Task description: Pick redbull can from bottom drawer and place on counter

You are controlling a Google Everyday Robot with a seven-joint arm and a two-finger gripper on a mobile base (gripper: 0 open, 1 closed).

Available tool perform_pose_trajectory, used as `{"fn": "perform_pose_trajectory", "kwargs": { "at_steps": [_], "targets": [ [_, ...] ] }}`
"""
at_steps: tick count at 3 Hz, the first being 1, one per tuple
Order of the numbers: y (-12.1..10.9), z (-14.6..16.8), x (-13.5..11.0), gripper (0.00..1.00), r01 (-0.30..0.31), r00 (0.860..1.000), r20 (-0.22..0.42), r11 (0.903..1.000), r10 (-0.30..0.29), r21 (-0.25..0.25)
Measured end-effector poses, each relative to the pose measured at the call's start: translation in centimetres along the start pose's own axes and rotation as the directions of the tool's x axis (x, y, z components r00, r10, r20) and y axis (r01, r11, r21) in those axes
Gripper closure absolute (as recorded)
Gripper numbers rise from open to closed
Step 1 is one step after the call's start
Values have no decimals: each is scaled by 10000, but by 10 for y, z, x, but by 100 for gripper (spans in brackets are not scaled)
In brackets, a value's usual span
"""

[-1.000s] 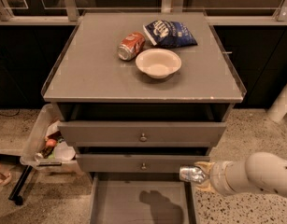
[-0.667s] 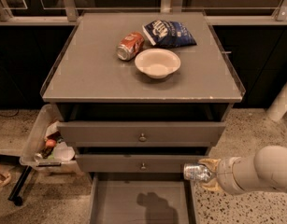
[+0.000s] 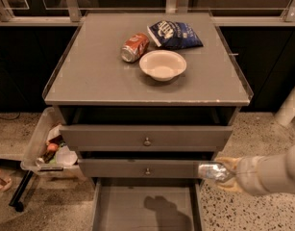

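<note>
My gripper (image 3: 224, 173) is at the right of the cabinet, level with the middle drawer, and is shut on the redbull can (image 3: 210, 171), a slim silvery can held lying sideways. The bottom drawer (image 3: 108, 210) is pulled open below it; its grey tray shows only the arm's shadow. The counter (image 3: 99, 71) is the flat grey cabinet top above, well higher than the can.
On the counter lie a red-orange soda can (image 3: 134, 47), a white bowl (image 3: 162, 65) and a blue chip bag (image 3: 175, 34). Two knobbed drawers (image 3: 146, 138) are shut. A clear bin of trash (image 3: 48, 148) stands at the cabinet's left. The arm (image 3: 274, 173) reaches in from the right.
The gripper with the can has shifted slightly to the right and risen a little, away from over the open drawer.
</note>
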State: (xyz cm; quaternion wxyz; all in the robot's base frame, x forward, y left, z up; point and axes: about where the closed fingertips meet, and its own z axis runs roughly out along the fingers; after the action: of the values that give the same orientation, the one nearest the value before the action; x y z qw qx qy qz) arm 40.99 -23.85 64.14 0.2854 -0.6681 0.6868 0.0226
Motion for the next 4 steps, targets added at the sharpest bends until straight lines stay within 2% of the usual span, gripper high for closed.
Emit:
{"fn": "perform_pose_trajectory", "kwargs": {
  "at_steps": [1,2,3,4],
  "targets": [
    [-42,-76,10,100,26,10000,-49,9987,-24,506],
    [-84,-141,10,100,59,9995,-315,9981,-39,613],
    [-130,-195,-5,100,431,9981,-471,9957,-393,821],
    [-174,-221,-27,100,1041,9946,-66,9901,-1040,943]
  ]
}}
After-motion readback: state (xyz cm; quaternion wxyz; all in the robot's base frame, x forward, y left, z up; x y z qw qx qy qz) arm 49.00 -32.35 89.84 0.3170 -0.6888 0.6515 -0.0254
